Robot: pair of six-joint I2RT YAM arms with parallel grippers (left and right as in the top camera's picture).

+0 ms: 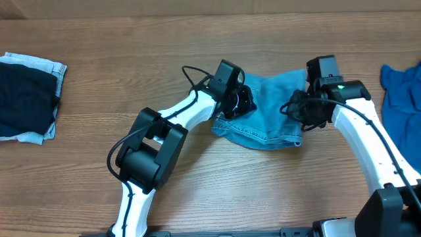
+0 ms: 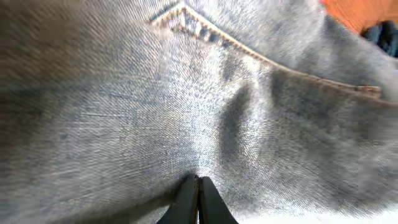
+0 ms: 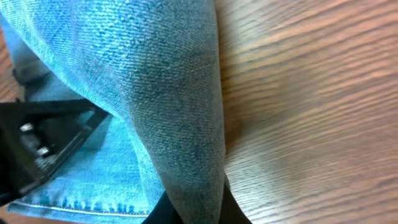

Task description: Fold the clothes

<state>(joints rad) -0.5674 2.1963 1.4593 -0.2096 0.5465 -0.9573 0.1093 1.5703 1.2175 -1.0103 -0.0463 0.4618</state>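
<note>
A light-blue denim garment [image 1: 270, 112] lies bunched in the middle of the table. My left gripper [image 1: 240, 102] is shut at its left edge; in the left wrist view the closed fingertips [image 2: 198, 182] press into the denim [image 2: 186, 93], which fills the frame. My right gripper [image 1: 304, 108] is at the garment's right edge. In the right wrist view a fold of denim [image 3: 168, 93] runs down between the fingers [image 3: 199, 208], which are shut on it.
A folded pile with a dark navy piece [image 1: 26, 99] sits at the far left of the wooden table [image 1: 197, 39]. Brighter blue cloth [image 1: 401, 99] lies at the right edge. The left arm's black gripper body [image 3: 43, 143] shows in the right wrist view.
</note>
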